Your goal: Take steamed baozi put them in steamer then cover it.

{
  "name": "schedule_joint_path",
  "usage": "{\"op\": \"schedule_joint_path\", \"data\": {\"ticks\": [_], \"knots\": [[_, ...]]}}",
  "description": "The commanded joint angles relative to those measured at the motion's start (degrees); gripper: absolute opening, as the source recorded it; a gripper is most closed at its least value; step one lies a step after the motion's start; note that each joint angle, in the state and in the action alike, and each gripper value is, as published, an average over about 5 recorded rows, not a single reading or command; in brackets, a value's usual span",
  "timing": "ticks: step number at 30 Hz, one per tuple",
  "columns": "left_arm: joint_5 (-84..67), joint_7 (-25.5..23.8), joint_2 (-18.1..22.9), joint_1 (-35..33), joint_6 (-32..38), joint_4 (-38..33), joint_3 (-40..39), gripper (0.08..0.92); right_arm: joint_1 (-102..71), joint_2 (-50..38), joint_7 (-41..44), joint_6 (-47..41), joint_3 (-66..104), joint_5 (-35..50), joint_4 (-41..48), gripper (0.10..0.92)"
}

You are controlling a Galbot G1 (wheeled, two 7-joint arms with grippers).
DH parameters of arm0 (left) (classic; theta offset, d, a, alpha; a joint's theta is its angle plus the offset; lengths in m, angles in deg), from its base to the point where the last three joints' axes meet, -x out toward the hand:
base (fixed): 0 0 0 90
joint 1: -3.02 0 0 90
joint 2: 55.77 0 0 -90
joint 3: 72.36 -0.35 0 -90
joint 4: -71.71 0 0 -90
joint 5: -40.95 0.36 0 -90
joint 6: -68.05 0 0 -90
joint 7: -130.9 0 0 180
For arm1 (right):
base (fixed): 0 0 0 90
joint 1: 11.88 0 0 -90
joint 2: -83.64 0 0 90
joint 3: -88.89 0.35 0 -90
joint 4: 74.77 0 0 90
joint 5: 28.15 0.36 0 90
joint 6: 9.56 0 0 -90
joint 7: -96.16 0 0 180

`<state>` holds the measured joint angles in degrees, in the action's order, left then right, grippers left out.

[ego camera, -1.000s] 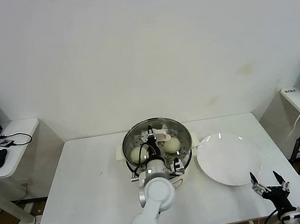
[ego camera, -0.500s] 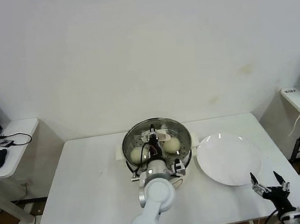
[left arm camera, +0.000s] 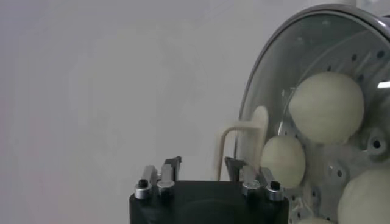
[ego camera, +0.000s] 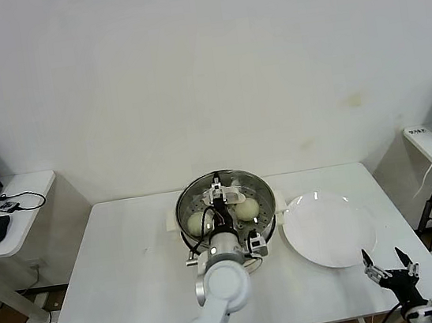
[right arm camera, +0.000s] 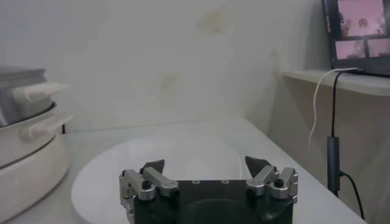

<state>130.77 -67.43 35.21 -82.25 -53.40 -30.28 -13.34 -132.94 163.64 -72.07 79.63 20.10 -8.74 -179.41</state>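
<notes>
Right end effector, parked at the near right corner of the desk, fingers spread and empty, just in front of the bare white plate. Left end effector above the steamer, letting go of the white handle of the glass lid, which sits over the pot. Steamed baozi visible through the glass on the perforated tray. Farther off on each side, side tables with laptops.

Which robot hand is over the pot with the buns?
The left gripper, reaching over the steamer by its glass lid's handle. The right gripper waits open beside the empty white plate.
</notes>
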Motion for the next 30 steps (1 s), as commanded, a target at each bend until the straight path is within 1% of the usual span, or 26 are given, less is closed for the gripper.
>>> {"op": "schedule_joint_path", "data": {"ticks": [1,3,5,11,18,23,30], "knots": [[-0.2,-0.8,-0.4,-1.7,0.0,-4.1,0.1,0.748,0.0,0.0,0.0,0.1,0.0,0.0,-0.1,0.823],[-0.2,-0.9,-0.5,-2.0,0.0,-4.5,0.1,0.793,-0.1,0.0,0.0,0.1,0.1,0.0,0.0,0.823],[-0.1,-0.9,-0.5,-2.1,0.0,-4.8,0.1,0.815,-0.1,0.0,0.0,0.1,0.1,0.0,0.0,0.823],[-0.1,-1.4,-1.0,-3.1,-0.1,-6.0,0.2,0.823,-0.3,0.0,0.1,0.1,0.1,-0.1,0.1,0.823],[0.1,-1.5,-2.4,-5.9,0.1,-7.9,0.7,0.823,-0.4,-0.2,0.3,-0.4,-0.1,0.1,-0.1,0.823],[-1.5,-1.0,-4.7,-8.9,1.2,-13.7,4.3,0.823,-1.1,-0.3,0.3,-1.0,-0.5,1.2,-2.2,0.823],[-10.8,1.3,-10.2,-12.2,2.4,-24.9,11.0,0.823,-2.1,-1.0,-0.5,-1.6,-2.3,0.9,-6.2,0.823]]}}
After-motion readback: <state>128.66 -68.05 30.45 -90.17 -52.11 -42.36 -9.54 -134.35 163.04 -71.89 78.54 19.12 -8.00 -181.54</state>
